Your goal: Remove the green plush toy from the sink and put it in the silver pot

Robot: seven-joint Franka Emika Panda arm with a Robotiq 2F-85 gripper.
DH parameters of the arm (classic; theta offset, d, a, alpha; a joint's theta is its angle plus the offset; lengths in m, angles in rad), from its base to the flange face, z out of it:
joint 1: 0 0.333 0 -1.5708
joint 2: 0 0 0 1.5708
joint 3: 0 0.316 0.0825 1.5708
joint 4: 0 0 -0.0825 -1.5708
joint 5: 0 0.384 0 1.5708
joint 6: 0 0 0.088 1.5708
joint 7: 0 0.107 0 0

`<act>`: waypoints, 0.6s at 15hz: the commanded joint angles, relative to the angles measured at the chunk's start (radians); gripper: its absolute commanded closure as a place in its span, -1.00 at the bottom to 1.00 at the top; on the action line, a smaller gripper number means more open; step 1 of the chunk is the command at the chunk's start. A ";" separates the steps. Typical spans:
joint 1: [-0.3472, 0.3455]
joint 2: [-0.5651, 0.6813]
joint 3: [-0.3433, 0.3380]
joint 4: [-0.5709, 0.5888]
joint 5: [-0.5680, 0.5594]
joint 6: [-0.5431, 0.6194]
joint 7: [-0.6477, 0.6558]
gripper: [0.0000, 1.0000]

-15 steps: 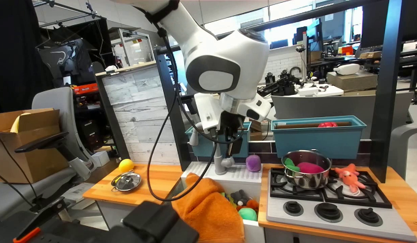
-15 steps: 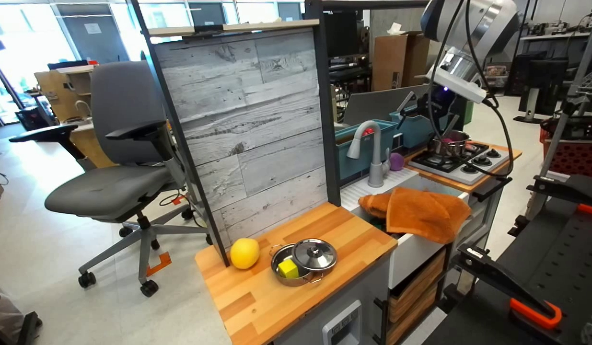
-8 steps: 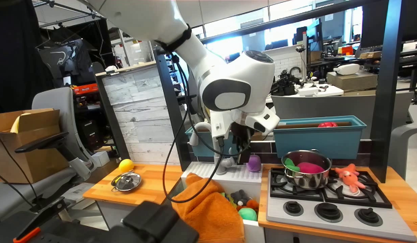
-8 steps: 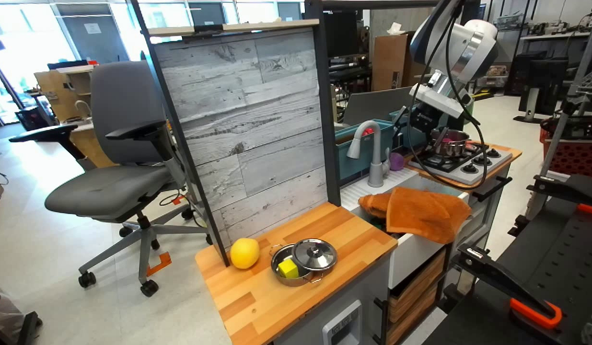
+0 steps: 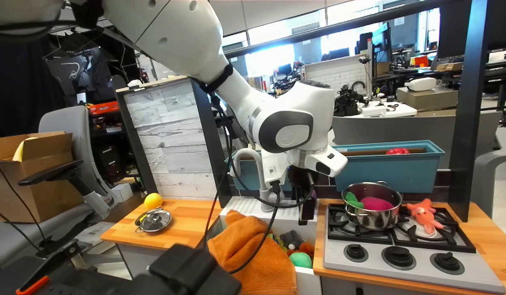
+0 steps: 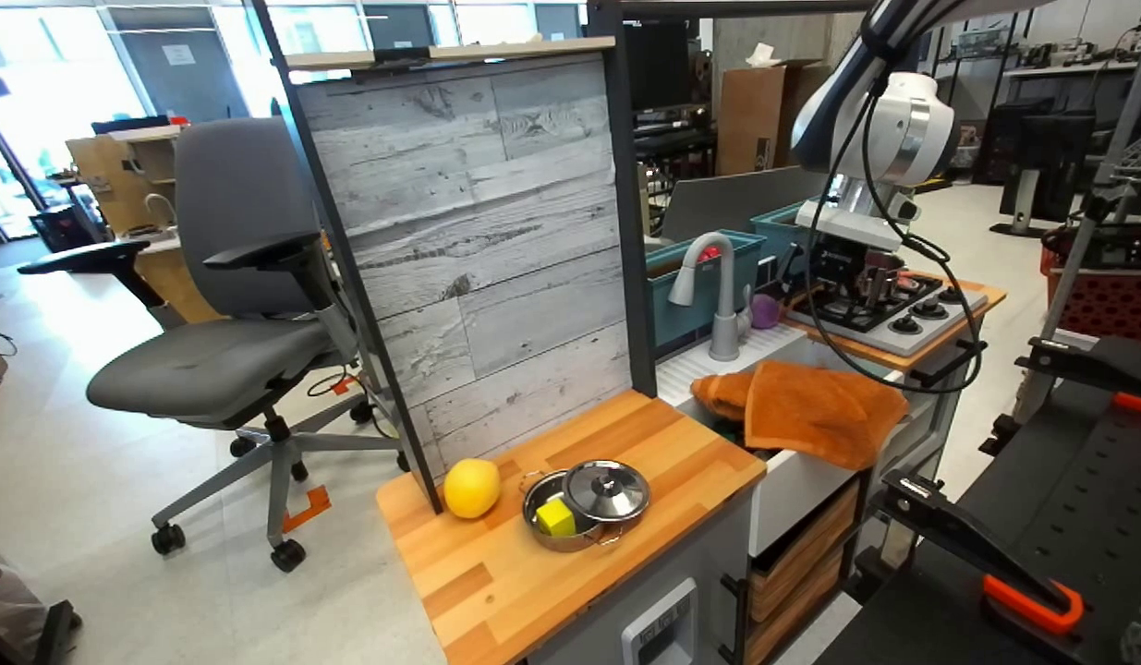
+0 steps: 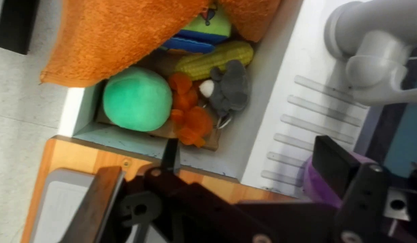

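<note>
In the wrist view, the green plush toy (image 7: 137,99) lies in the sink (image 7: 261,89), upper left of the tool (image 7: 251,156), jaws wide apart.

The butcher-block surface (image 6: 505,596) is divided by the sink (image 7: 243,131). Noted on one section: a yellow ball (image 6: 471,488) and, near it, a small metal pan (image 6: 561,545); on the opposite, a cooktop (image 5: 375,248).

Pincer (image 7: 251,156) spread wide; green plush toy (image 7: 137,99) in sink (image 7: 242,136).
</note>
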 commanded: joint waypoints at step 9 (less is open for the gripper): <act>0.026 0.132 0.014 0.210 -0.226 -0.347 0.277 -1.00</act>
